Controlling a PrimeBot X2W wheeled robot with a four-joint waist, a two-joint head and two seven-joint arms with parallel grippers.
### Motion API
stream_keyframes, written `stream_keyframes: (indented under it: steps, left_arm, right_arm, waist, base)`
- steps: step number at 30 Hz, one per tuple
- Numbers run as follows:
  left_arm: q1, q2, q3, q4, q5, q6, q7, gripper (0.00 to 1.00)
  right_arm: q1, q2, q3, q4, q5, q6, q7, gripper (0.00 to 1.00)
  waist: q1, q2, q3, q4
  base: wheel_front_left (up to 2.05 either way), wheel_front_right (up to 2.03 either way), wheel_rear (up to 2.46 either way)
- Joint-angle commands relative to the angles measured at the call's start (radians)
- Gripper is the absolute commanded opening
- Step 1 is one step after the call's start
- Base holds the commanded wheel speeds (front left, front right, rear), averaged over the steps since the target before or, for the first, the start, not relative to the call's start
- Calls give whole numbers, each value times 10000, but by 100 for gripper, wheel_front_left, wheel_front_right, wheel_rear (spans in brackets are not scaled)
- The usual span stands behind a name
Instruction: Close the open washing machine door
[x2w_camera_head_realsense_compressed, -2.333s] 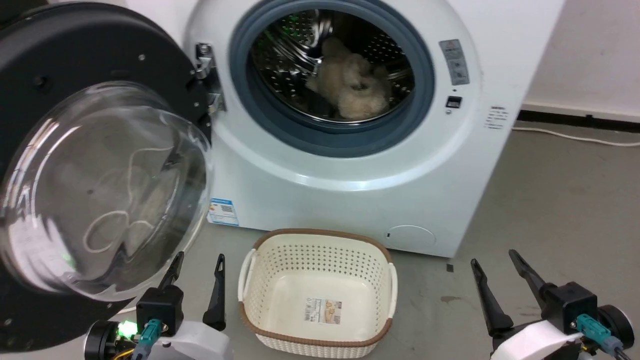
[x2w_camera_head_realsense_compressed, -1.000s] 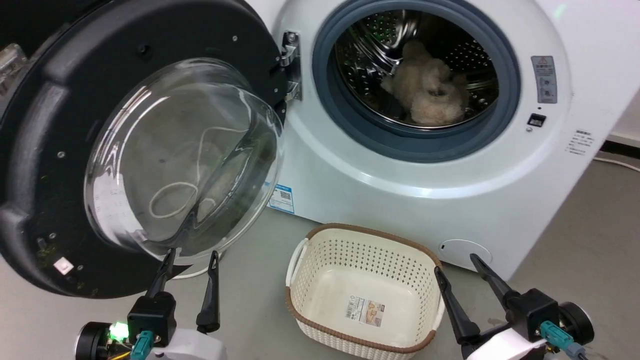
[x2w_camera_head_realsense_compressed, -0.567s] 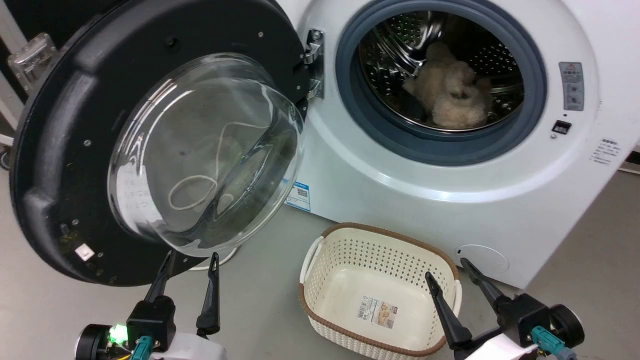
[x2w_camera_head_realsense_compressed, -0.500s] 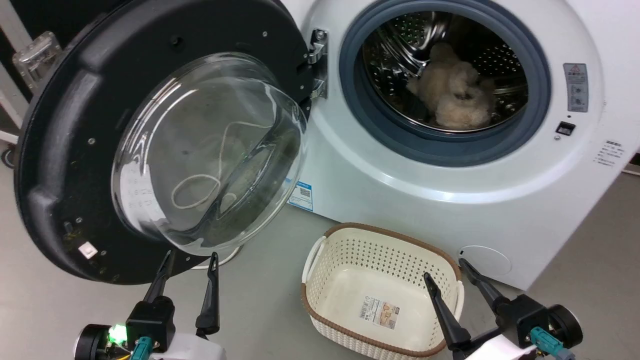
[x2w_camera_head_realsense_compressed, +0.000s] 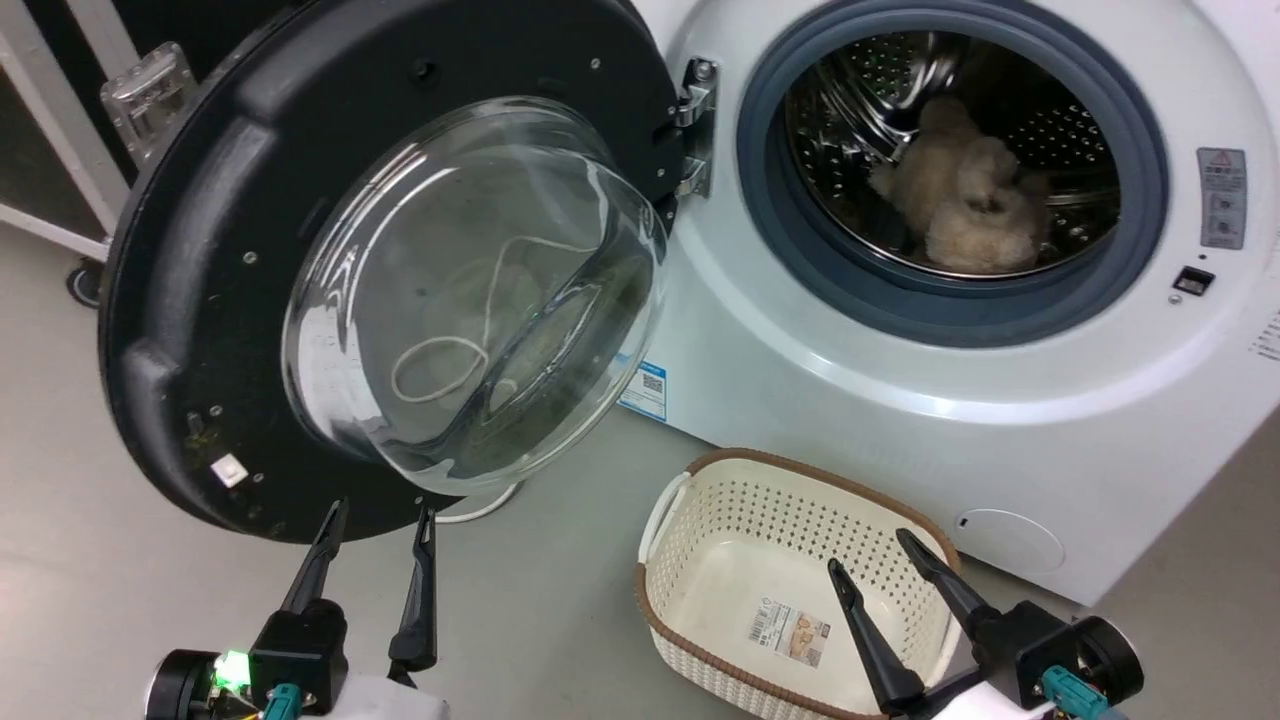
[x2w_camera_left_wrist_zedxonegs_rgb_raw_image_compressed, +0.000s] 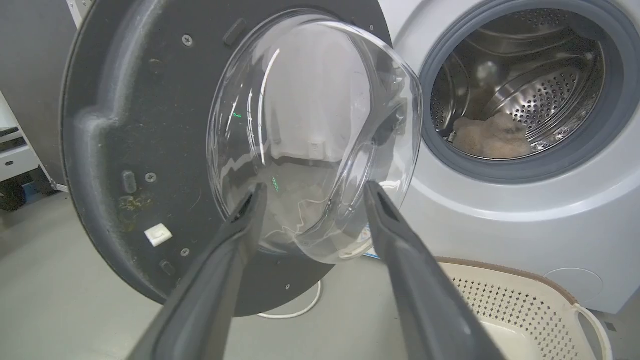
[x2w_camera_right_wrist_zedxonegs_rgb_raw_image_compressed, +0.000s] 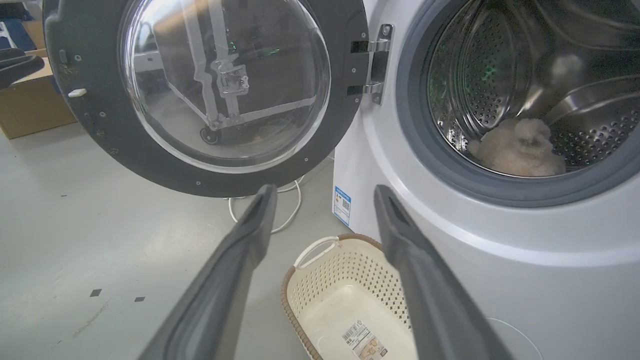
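The washing machine door (x2w_camera_head_realsense_compressed: 190, 300) stands wide open at the left, black rim around a bulging clear glass bowl (x2w_camera_head_realsense_compressed: 470, 290), hung on a metal hinge (x2w_camera_head_realsense_compressed: 693, 125). It also appears in the left wrist view (x2w_camera_left_wrist_zedxonegs_rgb_raw_image_compressed: 130, 130) and the right wrist view (x2w_camera_right_wrist_zedxonegs_rgb_raw_image_compressed: 95, 105). My left gripper (x2w_camera_head_realsense_compressed: 380, 515) is open just below the door's lower rim, apart from it. My right gripper (x2w_camera_head_realsense_compressed: 870, 555) is open above the basket. Both hold nothing.
A white washing machine (x2w_camera_head_realsense_compressed: 800, 390) has a grey rubber ring (x2w_camera_head_realsense_compressed: 960, 320) around a steel drum holding a beige fluffy item (x2w_camera_head_realsense_compressed: 965, 205). A cream perforated basket (x2w_camera_head_realsense_compressed: 700, 520) sits on the grey floor in front. A white cable (x2w_camera_head_realsense_compressed: 480, 512) lies under the door.
The head camera has turned left, so machine and door sit further right in view. Both grippers stay open and the right one has moved left in view, to over the basket; the door's swing looks unchanged.
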Motion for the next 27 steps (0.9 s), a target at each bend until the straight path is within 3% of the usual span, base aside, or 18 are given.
stream_keyframes:
  steps: [1, 12, 13, 14, 15, 20, 24, 27]
  left_arm:
    - [143, 47, -10, -17, -33, 43, -102, 100]
    - [147, 125, -143, 4, 4, 37, -332, 100]
    - [144, 132, -160, 18, -1, 28, -353, 90]
    - [137, 138, -174, 35, -11, 18, -374, 32]
    - [118, 145, -183, 38, -43, -13, -395, 0]
    - [-154, 126, 235, -410, -568, -201, -499, 0]
    - [-795, 167, 1278, -1099, -1488, -532, -582, 0]
    - [-1614, 554, 2186, -1127, -2280, -871, -619, 0]
  right_arm:
    - [-195, -64, 47, 53, 50, 6, -118, 100]
    - [-117, -70, 176, 186, 83, 7, -347, 100]
    - [-104, -70, 182, 195, 85, 7, -368, 100]
    - [-90, -70, 186, 203, 87, 7, -389, 100]
    - [-76, -68, 187, 209, 88, 7, -410, 100]
    - [72, -43, 126, 202, 59, 8, -515, 100]
    - [227, -9, -50, 128, 9, 8, -598, 100]
    - [299, 11, -122, 36, -63, 8, -634, 100]
  waist:
    - [0, 0, -1, 68]
    - [0, 0, 3, 529]
    - [0, 0, 4, 571]
    - [0, 0, 5, 613]
    - [0, 0, 8, 657]
    - [0, 0, 18, 878]
    - [0, 0, 120, 1021]
    - [0, 0, 288, 995]
  base:
    - [0, 0, 0]
    - [0, 0, 0]
    - [0, 0, 0]
    - [0, 0, 0]
    - [0, 0, 0]
    - [0, 0, 0]
    - [0, 0, 0]
    - [0, 0, 0]
